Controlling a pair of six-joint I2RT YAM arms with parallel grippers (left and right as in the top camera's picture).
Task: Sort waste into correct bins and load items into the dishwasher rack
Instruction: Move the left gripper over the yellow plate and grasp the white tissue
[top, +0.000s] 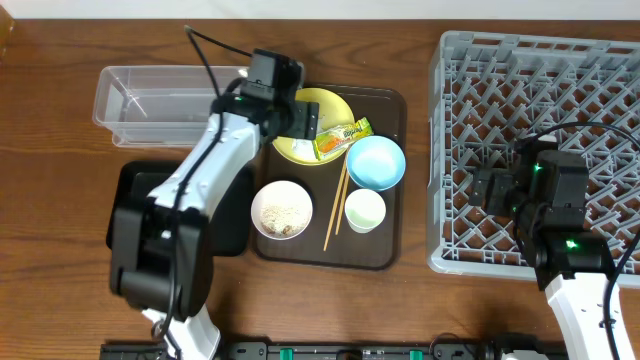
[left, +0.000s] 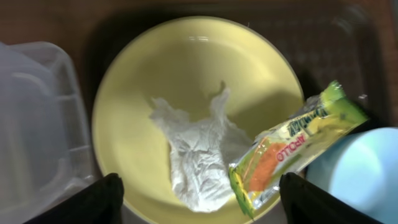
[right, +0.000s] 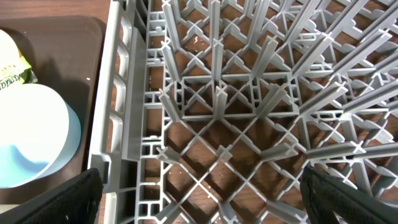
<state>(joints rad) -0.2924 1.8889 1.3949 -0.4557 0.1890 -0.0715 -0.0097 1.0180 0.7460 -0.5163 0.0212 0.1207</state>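
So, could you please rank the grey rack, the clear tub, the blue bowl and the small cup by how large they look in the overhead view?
Largest to smallest:
1. grey rack
2. clear tub
3. blue bowl
4. small cup

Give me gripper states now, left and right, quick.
Left gripper: open, empty, above the yellow plate with the tissue.
Right gripper: open, empty, over the dishwasher rack.

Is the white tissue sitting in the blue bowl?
No, the crumpled white tissue lies on the yellow plate, next to the snack wrapper.
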